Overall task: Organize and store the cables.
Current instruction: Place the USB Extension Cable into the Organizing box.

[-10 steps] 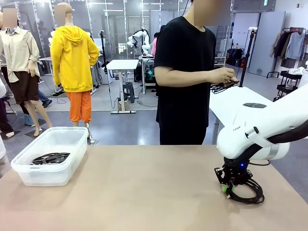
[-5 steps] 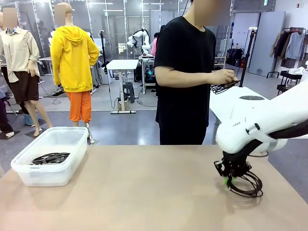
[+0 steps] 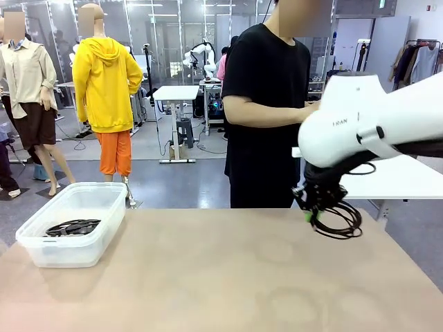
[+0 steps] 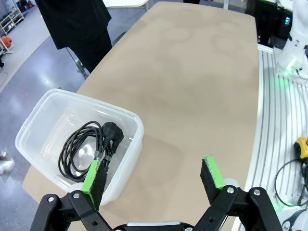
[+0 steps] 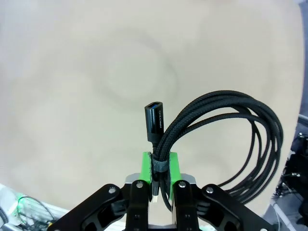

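My right gripper (image 3: 310, 215) (image 5: 160, 169) is shut on a coiled black braided cable (image 3: 338, 220) (image 5: 226, 139), which hangs above the table's far right part. Its small black plug (image 5: 154, 120) sticks up between the green pads. A second black cable (image 3: 72, 227) (image 4: 85, 148) with a chunky plug lies coiled in the clear plastic bin (image 3: 41, 245) (image 4: 131, 153) at the table's left. My left gripper (image 4: 154, 175) hovers open over the table just beside that bin. The person (image 3: 266, 104) stands at the far side, hands hidden behind my right arm.
The tan table (image 3: 208, 277) stretches bare between the bin and my right gripper. A white table (image 3: 394, 176) stands behind at the right. A metal rail with cords (image 4: 284, 144) runs along the table's edge in the left wrist view.
My right gripper has lifted the coiled cable off the table and carried it up and to the left. The left arm has not moved.
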Motion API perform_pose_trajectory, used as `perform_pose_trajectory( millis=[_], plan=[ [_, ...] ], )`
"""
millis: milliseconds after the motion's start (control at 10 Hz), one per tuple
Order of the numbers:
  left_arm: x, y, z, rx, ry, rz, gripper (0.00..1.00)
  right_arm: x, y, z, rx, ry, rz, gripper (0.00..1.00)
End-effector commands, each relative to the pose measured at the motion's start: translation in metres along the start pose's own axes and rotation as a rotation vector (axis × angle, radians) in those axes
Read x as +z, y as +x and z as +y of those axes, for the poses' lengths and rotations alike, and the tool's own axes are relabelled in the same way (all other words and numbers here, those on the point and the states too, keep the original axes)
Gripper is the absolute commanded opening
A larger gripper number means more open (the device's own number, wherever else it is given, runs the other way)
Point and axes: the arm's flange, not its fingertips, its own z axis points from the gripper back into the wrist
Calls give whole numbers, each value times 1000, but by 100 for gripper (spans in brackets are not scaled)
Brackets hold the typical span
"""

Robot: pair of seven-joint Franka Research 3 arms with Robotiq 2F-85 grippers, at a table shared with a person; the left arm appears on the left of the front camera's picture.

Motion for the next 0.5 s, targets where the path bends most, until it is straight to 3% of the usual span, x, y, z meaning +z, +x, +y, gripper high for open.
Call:
perform_pose_trajectory(
  millis=[0,400],
  plan=[
    [0,0,0,-8,-4,-22,100,-14,12,52,-30,45,10,0],
    [0,0,0,-8,-4,-22,100,-56,16,189,74,120,-16,0]
  ],
)
